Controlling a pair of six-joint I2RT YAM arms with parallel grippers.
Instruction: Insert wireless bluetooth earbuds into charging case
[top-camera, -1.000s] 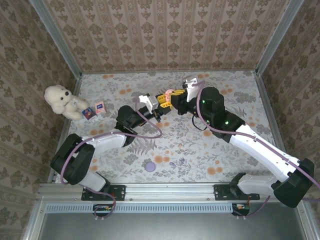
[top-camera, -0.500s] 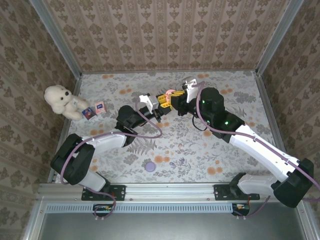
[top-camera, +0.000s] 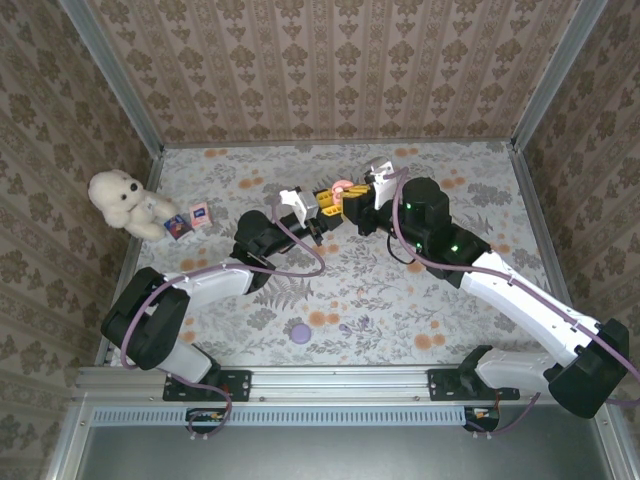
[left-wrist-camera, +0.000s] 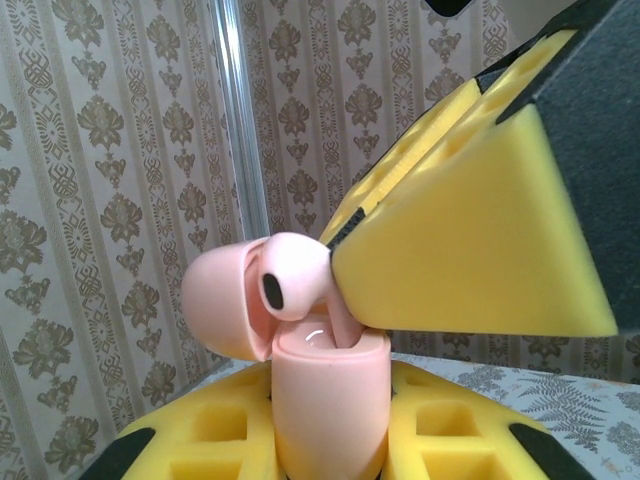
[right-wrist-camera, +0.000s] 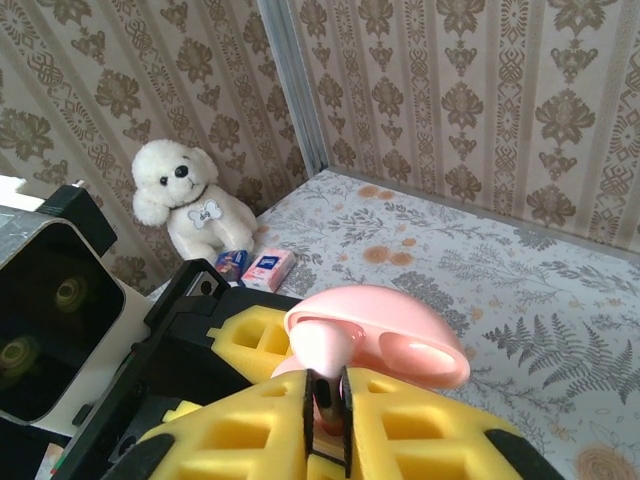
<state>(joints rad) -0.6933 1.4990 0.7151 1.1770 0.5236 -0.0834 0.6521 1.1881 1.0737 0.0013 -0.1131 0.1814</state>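
Left gripper (top-camera: 322, 207) clamps narrowly on the body of the pink charging case (left-wrist-camera: 330, 410), holding it upright with its lid (left-wrist-camera: 225, 305) swung open. Right gripper (top-camera: 352, 203), just above the case, pinches the pink earbud (left-wrist-camera: 290, 280) between nearly closed yellow fingers. The earbud's stem dips into the case's open top, and its head sits above the rim.

Your top view looks down from behind; both wrist views closely face the charging case (left-wrist-camera: 330, 395) from opposite sides.
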